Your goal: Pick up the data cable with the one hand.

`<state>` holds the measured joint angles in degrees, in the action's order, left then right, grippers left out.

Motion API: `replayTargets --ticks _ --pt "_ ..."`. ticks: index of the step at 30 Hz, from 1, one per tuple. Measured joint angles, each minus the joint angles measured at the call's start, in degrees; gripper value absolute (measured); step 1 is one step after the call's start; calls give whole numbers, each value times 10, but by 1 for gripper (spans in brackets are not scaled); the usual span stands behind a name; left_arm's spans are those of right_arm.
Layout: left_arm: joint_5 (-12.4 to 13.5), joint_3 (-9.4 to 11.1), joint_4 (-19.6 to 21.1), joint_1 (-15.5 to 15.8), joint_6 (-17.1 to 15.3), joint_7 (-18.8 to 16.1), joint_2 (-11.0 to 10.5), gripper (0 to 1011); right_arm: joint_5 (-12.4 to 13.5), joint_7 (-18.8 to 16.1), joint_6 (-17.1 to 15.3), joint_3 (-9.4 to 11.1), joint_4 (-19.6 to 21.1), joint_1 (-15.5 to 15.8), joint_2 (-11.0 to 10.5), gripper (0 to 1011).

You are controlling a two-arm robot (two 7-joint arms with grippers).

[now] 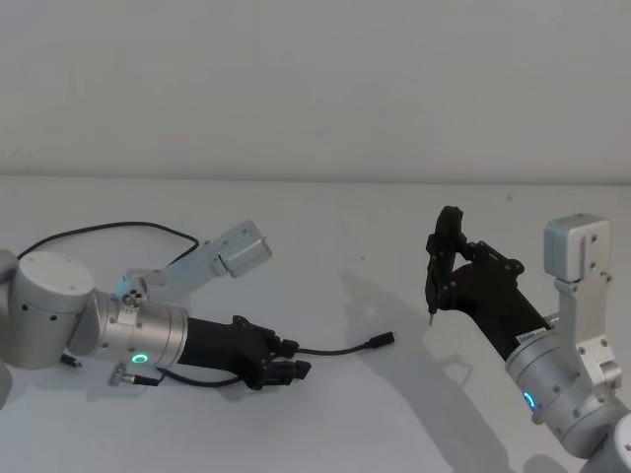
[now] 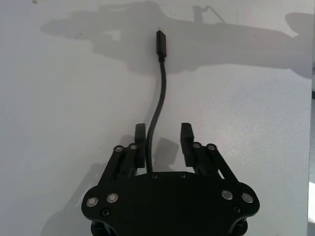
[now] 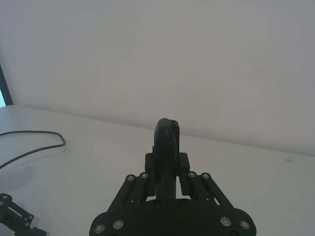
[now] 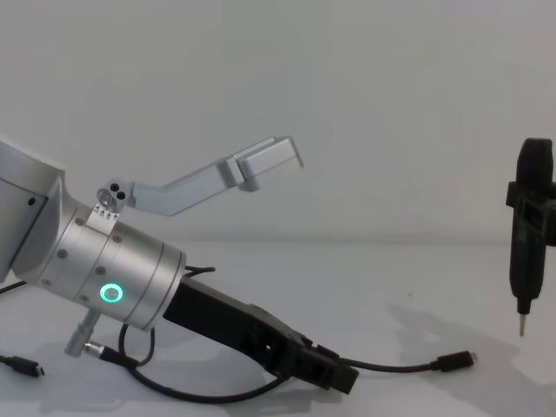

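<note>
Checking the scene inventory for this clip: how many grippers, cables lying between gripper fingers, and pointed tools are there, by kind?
Black two-finger grippers: 2 (left gripper, right gripper)
Thin black data cable: 1
Black pen-like pointed tool: 1
Total: 4

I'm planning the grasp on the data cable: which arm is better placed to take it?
Left. The left claw is open, low over the table, with the data cable running between its fingers. The right claw is raised apart, shut on a pen-like tool.
</note>
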<state>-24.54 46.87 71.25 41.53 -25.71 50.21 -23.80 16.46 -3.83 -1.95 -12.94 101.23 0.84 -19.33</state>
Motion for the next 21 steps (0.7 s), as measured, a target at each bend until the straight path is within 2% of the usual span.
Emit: replayTargets --ticks 11,13,21 --pt "0 1 1 1 -1 -1 0 89 0 0 0 0 0 0 0 274" --pt "0 1 1 1 -1 -1 0 57 0 0 0 0 0 0 0 275" --pt "-1 1 1 1 -2 -1 0 57 0 0 0 0 0 0 0 275"
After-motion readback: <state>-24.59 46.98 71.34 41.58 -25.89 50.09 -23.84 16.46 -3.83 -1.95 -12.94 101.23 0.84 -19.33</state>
